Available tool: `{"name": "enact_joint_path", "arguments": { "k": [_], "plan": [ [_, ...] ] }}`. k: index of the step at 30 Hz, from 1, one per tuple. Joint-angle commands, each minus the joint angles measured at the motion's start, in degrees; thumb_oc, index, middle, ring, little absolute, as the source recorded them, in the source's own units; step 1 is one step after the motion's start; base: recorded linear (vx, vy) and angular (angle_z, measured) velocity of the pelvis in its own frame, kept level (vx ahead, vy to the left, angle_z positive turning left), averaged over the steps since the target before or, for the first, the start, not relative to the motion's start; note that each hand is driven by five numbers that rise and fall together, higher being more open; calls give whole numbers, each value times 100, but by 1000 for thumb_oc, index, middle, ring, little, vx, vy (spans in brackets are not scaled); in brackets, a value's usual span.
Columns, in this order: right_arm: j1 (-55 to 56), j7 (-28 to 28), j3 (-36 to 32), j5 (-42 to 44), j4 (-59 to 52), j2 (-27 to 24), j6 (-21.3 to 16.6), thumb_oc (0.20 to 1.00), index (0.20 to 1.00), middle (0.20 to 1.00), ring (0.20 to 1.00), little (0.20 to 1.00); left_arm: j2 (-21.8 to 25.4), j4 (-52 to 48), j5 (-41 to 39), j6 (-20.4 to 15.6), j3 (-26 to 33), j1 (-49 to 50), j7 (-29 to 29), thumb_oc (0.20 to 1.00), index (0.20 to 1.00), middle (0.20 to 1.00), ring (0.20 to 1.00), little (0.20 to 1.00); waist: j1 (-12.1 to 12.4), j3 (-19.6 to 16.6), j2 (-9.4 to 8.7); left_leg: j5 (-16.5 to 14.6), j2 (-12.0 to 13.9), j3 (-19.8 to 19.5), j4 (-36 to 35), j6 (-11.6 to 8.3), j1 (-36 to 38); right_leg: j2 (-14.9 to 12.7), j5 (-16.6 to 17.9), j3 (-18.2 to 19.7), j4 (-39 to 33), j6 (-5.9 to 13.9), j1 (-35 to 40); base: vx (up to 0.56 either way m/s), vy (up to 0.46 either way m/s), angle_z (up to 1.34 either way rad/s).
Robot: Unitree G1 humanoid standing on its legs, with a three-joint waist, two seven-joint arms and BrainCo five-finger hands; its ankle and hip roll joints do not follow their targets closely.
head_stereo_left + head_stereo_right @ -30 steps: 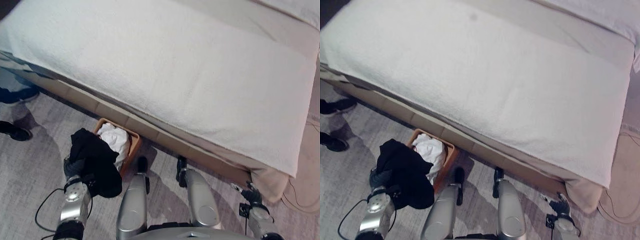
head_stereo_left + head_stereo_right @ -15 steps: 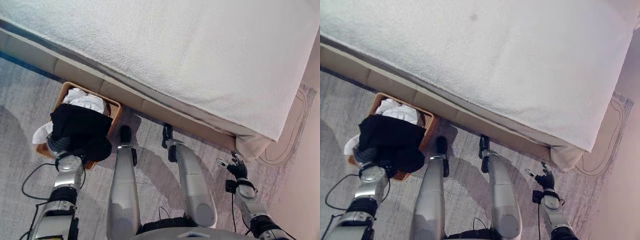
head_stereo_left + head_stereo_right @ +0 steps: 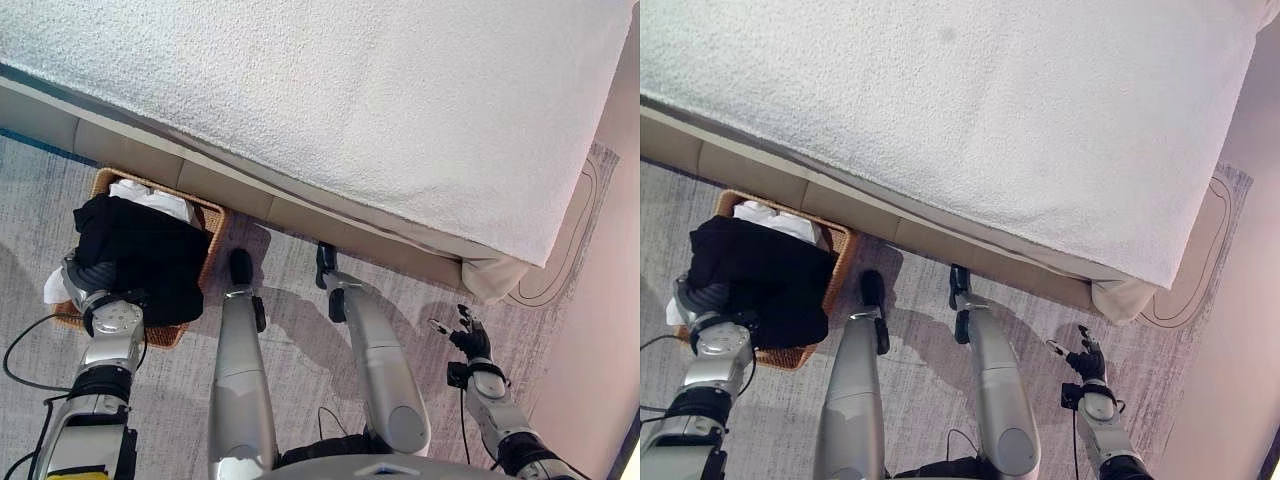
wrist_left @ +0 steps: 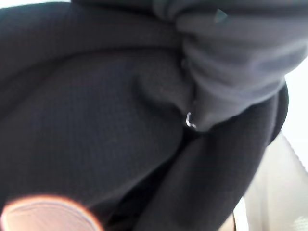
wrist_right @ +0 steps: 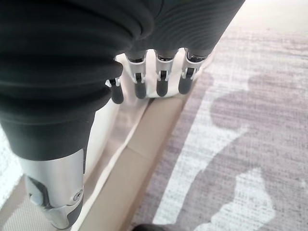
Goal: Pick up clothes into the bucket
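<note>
A brown wicker basket [image 3: 213, 238] stands on the carpet against the bed's base. White clothes [image 3: 150, 193] lie in its far end. A black garment [image 3: 140, 255] is draped over the basket and covers most of its opening. My left hand [image 3: 86, 279] is at the basket's near left edge, tucked under the black garment. Close up in the left wrist view are the black cloth [image 4: 96, 130] and my hand's grey thumb [image 4: 231, 62]. My right hand [image 3: 470, 340] hangs low at the right over the carpet, fingers [image 5: 161, 86] straight, holding nothing.
A wide bed with a white cover [image 3: 350, 110] takes up the far side, its tan base [image 3: 300, 222] running beside the basket. A white piece of cloth [image 3: 54, 288] hangs over the basket's left rim. A pale rug [image 3: 565, 240] lies past the bed's corner.
The camera has tilted down and swung. My left hand has lowered the black garment onto the basket, where it now rests. The right hand stays low.
</note>
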Motion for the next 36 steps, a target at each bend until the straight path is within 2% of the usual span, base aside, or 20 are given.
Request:
{"name": "enact_joint_path", "arguments": {
  "k": [1,12,14,15,16,17,18,21,25,27,29,30,33,36],
  "plan": [
    [65,-69,204,236,-210,-261,-188,1000,1000,1000,1000,1000,604,35,241,-8,313,142,308,1000,1000,1000,1000,1000,139,24,-355,-144,-77,-124,-48,-11,104,-347,-60,119,-155,419,214,0,0,0],
    [79,22,83,270,-181,-283,-71,1000,1000,1000,1000,1000,553,9,605,370,379,414,128,1000,1000,1000,1000,1000,181,24,-255,-29,-80,-113,-293,-40,269,-379,-23,65,-296,413,378,0,0,0],
    [94,47,36,275,-175,-292,-29,1000,1000,1000,1000,1000,470,-2,648,409,394,531,55,1000,1000,1000,1000,1000,214,24,-196,-18,-90,-114,-333,-41,360,-391,-45,72,-287,405,449,-39,-2,-1],
    [54,56,-26,267,-182,-298,0,1000,1000,1000,1000,1000,411,-13,656,411,416,548,31,1000,1000,1000,1000,1000,204,24,-173,201,-138,-79,-427,-25,286,-434,126,59,-361,371,369,-82,-5,1],
    [67,65,-57,263,-181,-306,24,1000,1000,1000,1000,1000,351,-15,657,423,443,624,-12,1000,1000,1000,1000,1000,221,24,-141,201,-147,-81,-444,-27,344,-442,109,57,-351,364,418,0,0,0],
    [106,79,-68,255,-137,-306,54,1000,1000,1000,1000,1000,240,29,644,433,445,744,-58,1000,1000,1000,1000,1000,266,24,-78,4,-132,-101,-434,-44,568,-426,-80,74,-291,396,618,2,-11,4],
    [66,82,-115,233,-126,-312,86,1000,1000,1000,1000,1000,159,49,635,437,453,779,-98,1000,1000,1000,1000,1000,273,24,-42,210,-166,-68,-530,-30,539,-469,81,58,-353,356,585,0,0,0],
    [60,92,-240,155,-45,-326,193,1000,1000,1000,1000,1000,-123,83,612,428,434,1003,-243,1000,1000,1000,1000,1000,355,24,140,214,-213,-55,-655,-30,925,-509,14,66,-329,349,919,-8,-1,1],
    [76,106,-501,59,60,-397,322,1000,1000,1000,1000,1000,-444,-120,488,262,346,1270,-529,1000,1000,1000,1000,1000,430,24,417,227,-274,-35,-937,-43,1742,-567,-108,77,-324,325,1646,43,-5,4],
    [70,145,-635,3,129,-450,360,1000,1000,1000,1000,1000,-622,-301,196,72,313,1415,-846,1000,1000,1000,1000,1000,430,24,568,246,-309,-43,-1121,-53,2158,-577,-143,79,-374,320,2008,48,-8,11],
    [52,174,-736,-91,301,-477,402,1000,1000,1000,1000,1000,-820,-353,-421,-238,315,1457,-1225,1000,1000,1000,1000,1000,427,-36,722,301,-331,-60,-1355,-75,2542,-595,-168,39,-454,312,2360,44,-10,11],
    [52,175,-737,-91,301,-478,402,1000,1000,1000,1000,1000,-820,-350,-423,-240,315,1456,-1226,1000,1000,1000,1000,1000,425,-25,723,304,-332,-63,-1364,-76,2559,-595,-166,36,-460,312,2377,88,-13,11],
    [184,290,-851,-377,592,-497,413,1000,1000,1000,1000,1000,-1240,-190,-1172,-528,233,1546,-1804,1000,1000,1000,1000,1000,368,-622,971,521,-316,-99,-2055,-135,3200,-539,-197,-65,-842,296,2951,121,-40,7],
    [262,344,-848,-442,567,-452,346,1000,1000,1000,1000,1000,-1354,-349,-1130,-619,132,1663,-1927,1000,1000,1000,1000,1000,346,-832,1042,605,-294,-104,-2302,-160,3443,-487,-209,-105,-997,288,3149,75,-44,5]
  ]
}}
